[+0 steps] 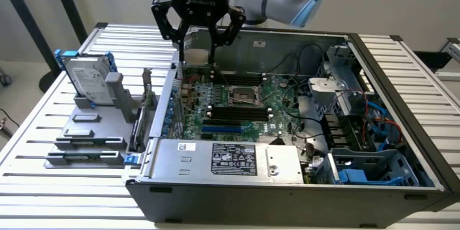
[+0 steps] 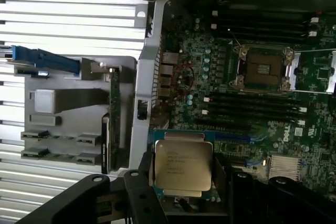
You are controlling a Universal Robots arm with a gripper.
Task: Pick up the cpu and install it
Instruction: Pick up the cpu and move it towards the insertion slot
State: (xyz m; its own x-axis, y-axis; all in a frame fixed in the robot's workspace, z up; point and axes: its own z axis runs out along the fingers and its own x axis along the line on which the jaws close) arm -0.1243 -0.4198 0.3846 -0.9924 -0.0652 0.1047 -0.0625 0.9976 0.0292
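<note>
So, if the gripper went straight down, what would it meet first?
Probably the motherboard beside the empty socket, though depth is unclear; the cpu held in the gripper would touch first.

At the exterior view's left stood the hard drive [image 1: 90,82] (outside the case [image 1: 287,200]); the case lay at its right, power supply [image 1: 237,160] along the lower edge, the gripper [image 1: 202,41] holding the cpu [image 2: 184,167] above the motherboard [image 1: 215,87].

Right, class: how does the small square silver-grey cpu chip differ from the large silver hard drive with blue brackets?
The cpu is small, flat and square; the hard drive is far larger and oblong. The cpu is held in the gripper above the computer case; the hard drive stands upright in a grey holder outside it. Both have silver faces.
</note>
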